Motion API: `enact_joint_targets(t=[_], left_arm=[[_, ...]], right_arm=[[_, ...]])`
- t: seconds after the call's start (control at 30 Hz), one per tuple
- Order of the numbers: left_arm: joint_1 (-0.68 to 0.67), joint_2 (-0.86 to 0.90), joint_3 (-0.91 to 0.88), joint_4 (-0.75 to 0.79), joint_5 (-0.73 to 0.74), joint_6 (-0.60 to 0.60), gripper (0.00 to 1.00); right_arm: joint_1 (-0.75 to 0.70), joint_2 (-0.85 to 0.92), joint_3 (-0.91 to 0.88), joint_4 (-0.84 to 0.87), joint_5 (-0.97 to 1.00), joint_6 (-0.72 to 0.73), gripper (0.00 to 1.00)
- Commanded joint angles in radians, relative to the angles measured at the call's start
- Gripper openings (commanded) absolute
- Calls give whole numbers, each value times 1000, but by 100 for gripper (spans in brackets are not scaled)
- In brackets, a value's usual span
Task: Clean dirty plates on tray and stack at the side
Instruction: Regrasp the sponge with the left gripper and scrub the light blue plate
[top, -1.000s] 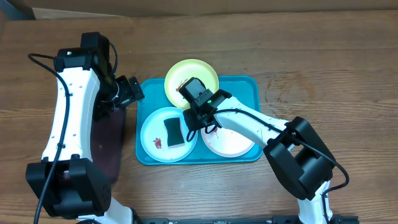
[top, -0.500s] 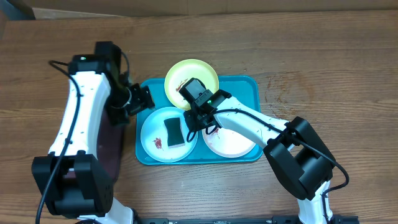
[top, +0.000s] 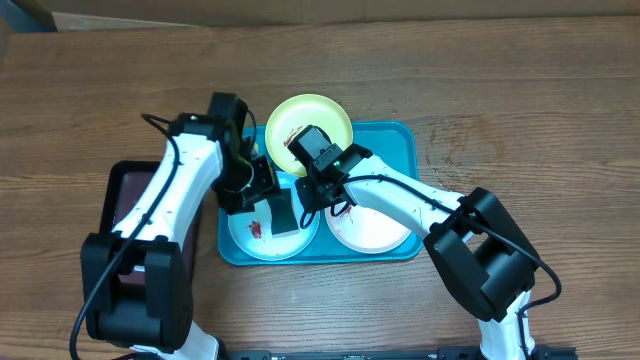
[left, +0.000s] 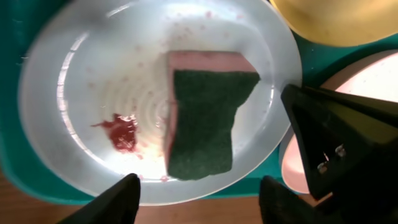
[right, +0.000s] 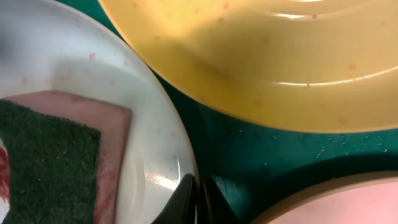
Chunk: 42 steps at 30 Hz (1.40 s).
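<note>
The turquoise tray (top: 400, 135) holds three plates. The yellow-green plate (top: 310, 118) leans over its far rim. The light blue plate (top: 248, 238) lies front left with a red smear (left: 121, 132) and a green-and-pink sponge (top: 283, 215) on it. The white plate (top: 375, 230) lies front right. My left gripper (left: 199, 186) is open and empty, hovering over the far half of the light blue plate (left: 81, 93) by the far end of the sponge (left: 205, 118). My right gripper (right: 198, 186) is shut on the rim of the light blue plate (right: 155, 155), next to the yellow-green plate (right: 261, 56).
A dark maroon tray (top: 125, 195) lies left of the turquoise tray, partly under my left arm. My right gripper's black body (left: 342, 137) sits close to the right of my left gripper. Bare wooden table surrounds both trays.
My left arm has swung right, from above the maroon tray to over the light blue plate. My right arm has not moved.
</note>
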<state>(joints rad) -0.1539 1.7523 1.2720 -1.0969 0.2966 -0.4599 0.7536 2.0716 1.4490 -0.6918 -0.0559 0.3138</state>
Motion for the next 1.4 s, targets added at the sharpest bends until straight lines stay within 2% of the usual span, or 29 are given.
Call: enact_joint_targets(t=[0.0,0.07,0.2,0.67,0.93,1.37], left_arm=[[-19,-7,-43,47,35,-21,68],[-22,-7,-66,82,34,-42,68],[-23,-7,-110,144,34,-79,61],[-23,-6,-203,282,37,-80,58],[-23,-6,-209,298,34,-79,49],[-24,-6,-210,303,26,-79,46]], right_arm=[[-2,11,10,3,11,4,5],[-2,11,10,2,11,4,5],[-2,11,10,2,11,4,5],[-2,11,10,2,11,4,5],[-2,11,10,3,11,4,5],[-2,11,10,2,11,4,5]])
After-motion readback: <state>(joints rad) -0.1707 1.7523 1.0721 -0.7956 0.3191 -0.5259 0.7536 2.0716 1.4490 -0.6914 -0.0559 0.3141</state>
